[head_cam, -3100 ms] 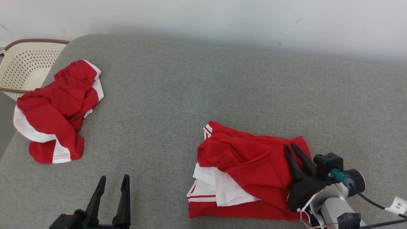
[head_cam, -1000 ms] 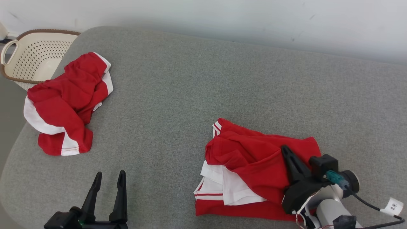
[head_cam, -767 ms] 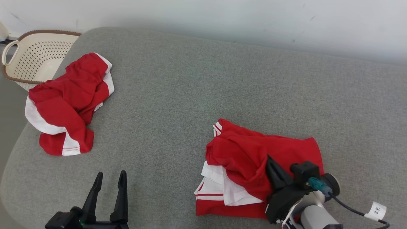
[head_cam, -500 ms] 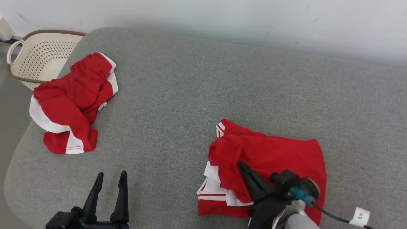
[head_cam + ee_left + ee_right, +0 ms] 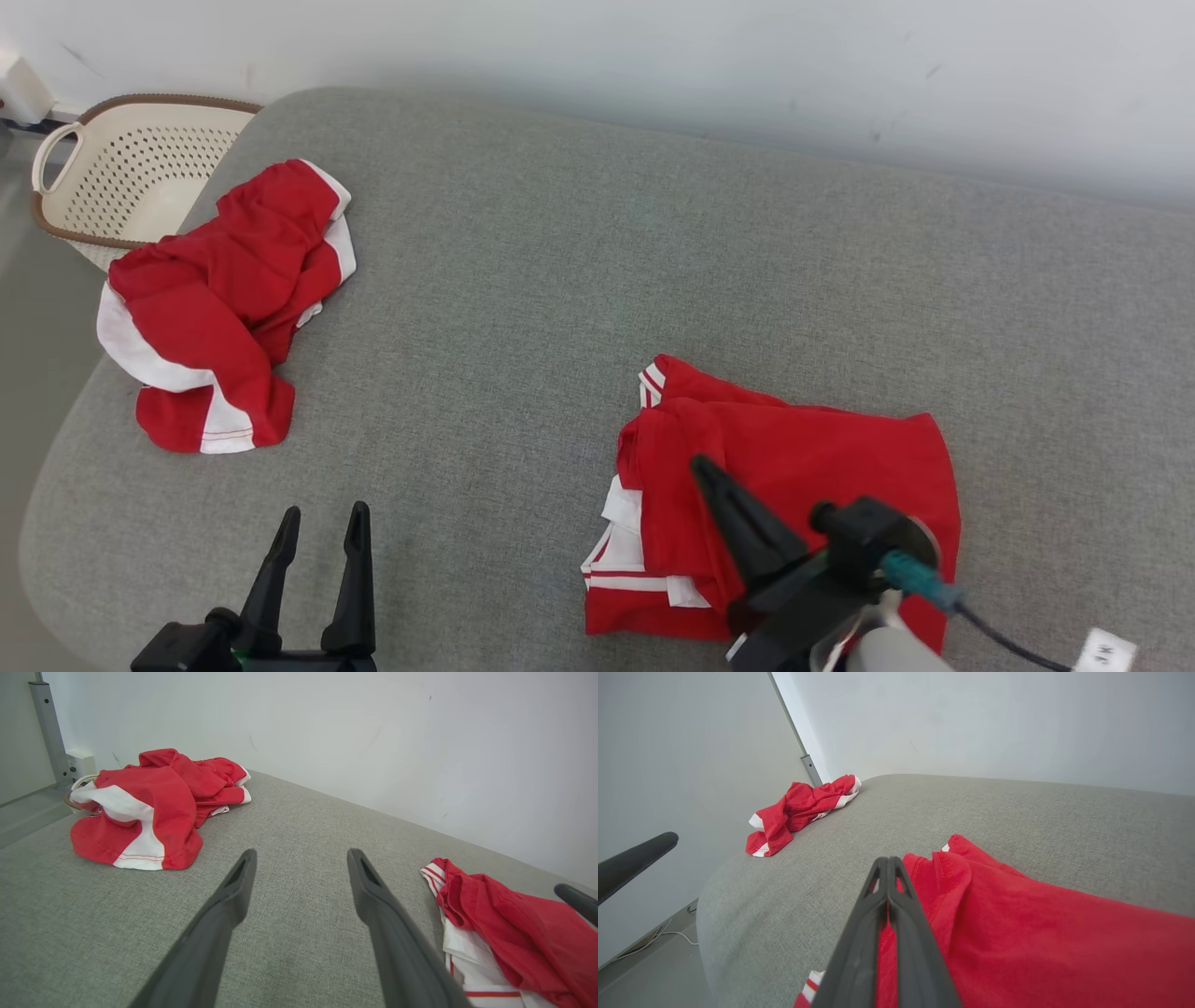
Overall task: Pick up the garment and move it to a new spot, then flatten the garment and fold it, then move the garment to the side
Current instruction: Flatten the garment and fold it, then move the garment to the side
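Hovering two dark two-fingered grippers over one grey fabric cushion (image 5: 560,280) that bore two red garments.
Nearest, the left gripper (image 5: 325,513) stood with its fingers spread wide above bare cushion. To its right, the right gripper (image 5: 702,467) had its fingers pressed together, lying over the near part of the folded red jersey (image 5: 831,448) with white panels and red-and-white striped trim, which lay at the cushion's near right. Farther off to the left, one crumpled red-and-white garment (image 5: 215,308) sat at the cushion's edge. Beyond it stood one cream perforated plastic basket (image 5: 140,163) with a brown rim, before one white wall (image 5: 653,56).
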Motion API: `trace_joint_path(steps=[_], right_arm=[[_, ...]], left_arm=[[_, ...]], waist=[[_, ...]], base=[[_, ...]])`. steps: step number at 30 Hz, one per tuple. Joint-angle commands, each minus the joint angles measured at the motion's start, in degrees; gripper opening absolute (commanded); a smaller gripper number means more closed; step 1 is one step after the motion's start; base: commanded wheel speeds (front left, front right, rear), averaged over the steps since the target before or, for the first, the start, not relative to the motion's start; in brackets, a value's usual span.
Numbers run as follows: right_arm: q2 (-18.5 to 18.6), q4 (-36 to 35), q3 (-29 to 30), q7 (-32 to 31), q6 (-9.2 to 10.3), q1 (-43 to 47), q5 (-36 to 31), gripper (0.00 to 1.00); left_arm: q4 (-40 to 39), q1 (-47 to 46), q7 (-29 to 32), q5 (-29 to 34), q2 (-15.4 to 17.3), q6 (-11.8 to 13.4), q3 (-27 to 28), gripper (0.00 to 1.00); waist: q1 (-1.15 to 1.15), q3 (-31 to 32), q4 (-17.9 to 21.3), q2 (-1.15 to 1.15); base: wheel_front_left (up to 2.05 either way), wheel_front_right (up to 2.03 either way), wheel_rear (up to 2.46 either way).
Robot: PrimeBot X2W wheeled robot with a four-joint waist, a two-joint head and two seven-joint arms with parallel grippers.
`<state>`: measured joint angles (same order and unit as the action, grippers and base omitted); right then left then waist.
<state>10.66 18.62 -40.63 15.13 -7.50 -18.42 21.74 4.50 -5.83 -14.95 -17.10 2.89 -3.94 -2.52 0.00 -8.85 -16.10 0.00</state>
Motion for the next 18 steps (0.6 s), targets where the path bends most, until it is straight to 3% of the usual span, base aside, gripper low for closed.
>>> trace_joint_path(steps=[1, 8, 9, 11, 12, 13, 18], right_arm=[[0.9, -2.4, 1.6, 0.1, 0.02, 0.9, 0.1, 0.0], [2.3, -8.3, 10.7, 0.1, 0.02, 3.7, -1.7, 0.0], [2.2, -8.7, 12.3, 0.1, 0.02, 3.9, -1.9, 0.13], [2.3, -8.8, 15.0, 0.0, 0.02, 4.8, -2.5, 0.49], [2.5, -8.6, 16.3, 0.1, 0.02, 5.2, -2.9, 0.78], [2.6, -8.4, 17.4, 0.1, 0.02, 5.5, -3.0, 1.0], [3.4, -5.9, 22.3, 0.1, 0.02, 7.3, -2.3, 1.0]], left_arm=[[-0.1, 0.8, -0.3, 0.2, 0.0, 0.1, 0.2, 1.0], [-0.4, 1.4, -0.3, 0.6, 0.0, 0.3, 0.3, 1.0], [-0.5, 1.5, -0.3, 0.7, 0.0, 0.3, 0.4, 1.0], [-0.6, 1.8, -0.3, 0.9, 0.0, 0.4, 0.5, 1.0], [-0.7, 1.9, -0.3, 0.9, 0.0, 0.4, 0.6, 1.0], [-0.8, 2.0, -0.3, 0.9, 0.0, 0.4, 0.7, 1.0], [-1.4, 2.6, -0.3, 1.1, 0.0, 0.6, 1.4, 1.0]], waist=[[0.0, 0.2, 0.2, 0.0], [0.0, 1.1, 1.2, 0.0], [0.0, 1.3, 1.4, 0.0], [0.0, 1.5, 1.8, 0.0], [0.0, 1.7, 2.0, 0.0], [0.0, 1.8, 2.2, 0.0], [0.0, 2.2, 3.6, 0.0]], base=[[0.0, 0.0, 0.0], [0.0, 0.0, 0.0], [0.0, 0.0, 0.0], [0.0, 0.0, 0.0], [0.0, 0.0, 0.0], [0.0, 0.0, 0.0], [0.0, 0.0, 0.0]])
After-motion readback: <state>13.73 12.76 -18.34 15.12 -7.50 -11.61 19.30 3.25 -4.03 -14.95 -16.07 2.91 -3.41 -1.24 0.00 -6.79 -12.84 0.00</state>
